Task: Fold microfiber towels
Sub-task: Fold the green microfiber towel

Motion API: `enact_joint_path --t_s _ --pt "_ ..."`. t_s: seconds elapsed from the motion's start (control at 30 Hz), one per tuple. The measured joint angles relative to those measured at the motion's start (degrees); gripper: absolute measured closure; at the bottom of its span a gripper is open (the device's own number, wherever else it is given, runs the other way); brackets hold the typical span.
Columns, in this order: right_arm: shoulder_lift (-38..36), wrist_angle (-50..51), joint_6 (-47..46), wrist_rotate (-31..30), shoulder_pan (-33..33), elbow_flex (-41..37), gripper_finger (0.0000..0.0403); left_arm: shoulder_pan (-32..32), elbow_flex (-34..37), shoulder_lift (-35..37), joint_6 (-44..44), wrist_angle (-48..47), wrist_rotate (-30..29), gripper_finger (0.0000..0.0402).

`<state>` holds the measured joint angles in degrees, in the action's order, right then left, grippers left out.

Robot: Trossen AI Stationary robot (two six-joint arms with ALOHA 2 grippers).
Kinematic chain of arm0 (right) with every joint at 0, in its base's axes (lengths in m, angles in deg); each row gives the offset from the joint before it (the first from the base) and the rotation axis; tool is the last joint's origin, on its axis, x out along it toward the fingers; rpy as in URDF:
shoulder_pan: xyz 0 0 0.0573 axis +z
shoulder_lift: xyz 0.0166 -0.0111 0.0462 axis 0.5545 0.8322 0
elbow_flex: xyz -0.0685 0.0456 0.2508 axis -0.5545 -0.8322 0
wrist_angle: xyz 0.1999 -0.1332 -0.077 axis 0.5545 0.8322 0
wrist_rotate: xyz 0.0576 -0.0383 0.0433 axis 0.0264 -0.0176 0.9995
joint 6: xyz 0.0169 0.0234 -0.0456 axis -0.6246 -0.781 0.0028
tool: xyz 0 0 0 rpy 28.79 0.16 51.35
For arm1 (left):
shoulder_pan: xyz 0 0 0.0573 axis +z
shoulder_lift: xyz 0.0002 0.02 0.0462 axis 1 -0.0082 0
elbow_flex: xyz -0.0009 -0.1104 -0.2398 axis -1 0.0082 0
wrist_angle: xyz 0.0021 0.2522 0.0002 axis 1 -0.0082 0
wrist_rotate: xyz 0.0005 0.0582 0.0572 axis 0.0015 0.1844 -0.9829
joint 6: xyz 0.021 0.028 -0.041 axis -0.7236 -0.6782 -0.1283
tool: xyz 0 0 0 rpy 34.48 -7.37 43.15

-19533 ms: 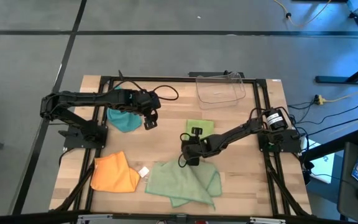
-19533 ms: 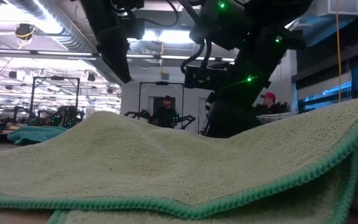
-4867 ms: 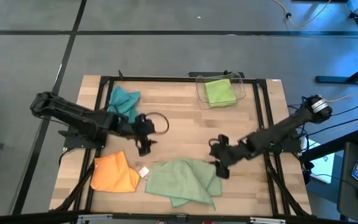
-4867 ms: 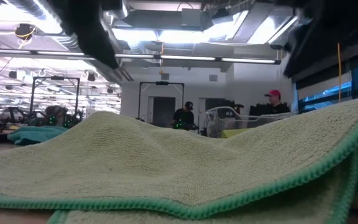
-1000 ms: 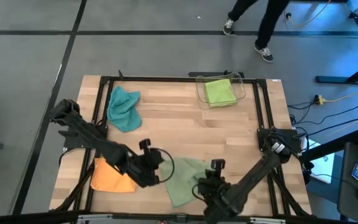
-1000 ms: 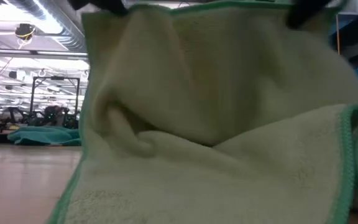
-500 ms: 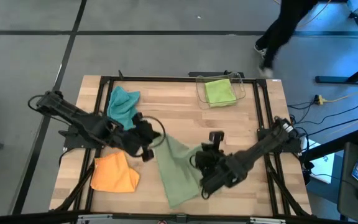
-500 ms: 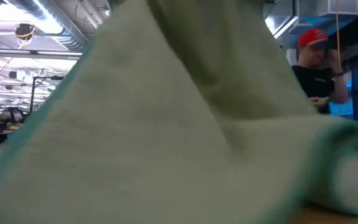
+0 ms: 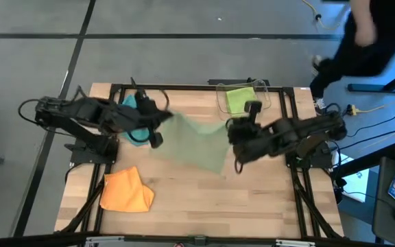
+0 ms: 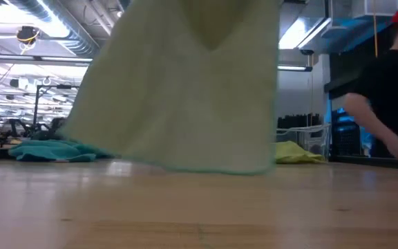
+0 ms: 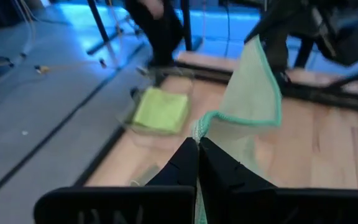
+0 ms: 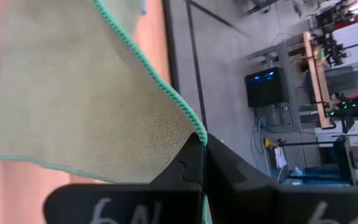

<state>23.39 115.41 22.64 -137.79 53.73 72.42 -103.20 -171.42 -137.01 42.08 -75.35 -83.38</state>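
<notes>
The large pale sage towel [image 9: 196, 143] hangs spread between my two grippers over the middle of the table. My left gripper [image 9: 162, 118] is shut on one upper corner and my right gripper [image 9: 233, 132] on the other. The towel's lower edge [image 10: 185, 166] hangs close to the tabletop; whether it touches I cannot tell. The teal towel [image 9: 132, 129] lies crumpled under my left arm. The orange towel [image 9: 125, 192] lies at the near left. The lime green towel [image 9: 239, 100] lies in the clear bin [image 9: 260, 96]. My left gripper pinches the sage towel's green-hemmed corner [image 11: 201, 126] between its two shut fingers, which slant slightly downward. The cloth runs from there toward my right arm and hangs below. My right gripper pinches the opposite hemmed corner [image 12: 193, 132] between its shut fingers, slanting downward. The towel [image 12: 73, 93] spreads away from the corner and hangs.
The bin stands at the far edge, right of centre. A black frame [image 9: 184, 87] rims the table. A person [image 9: 376, 41] moves past beyond the far right corner. Bare wood [image 9: 252, 199] shows over the near half of the table.
Both grippers have shut and risen. The sage towel, already partly lifted a second ago, is now drawn up and hangs spread between them. A person has walked past the far right.
</notes>
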Motion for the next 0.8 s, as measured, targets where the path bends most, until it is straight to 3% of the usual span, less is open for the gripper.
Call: enact_joint_path --t_s 0.17,0.33,0.8 --pt "-2.8 -5.1 9.2 -0.3 -4.6 0.0 0.0401 3.3 -2.9 0.0 -3.2 -0.7 0.1 0.0401" --pt "-4.8 -6.7 12.3 -0.3 -8.2 0.0 0.0401 6.2 -3.1 0.0 -2.3 -4.6 0.0 0.0401" --pt "-5.1 -0.9 -3.1 15.3 -7.9 -0.7 0.0402 3.7 -3.0 -5.7 7.1 -13.9 1.3 0.0401"
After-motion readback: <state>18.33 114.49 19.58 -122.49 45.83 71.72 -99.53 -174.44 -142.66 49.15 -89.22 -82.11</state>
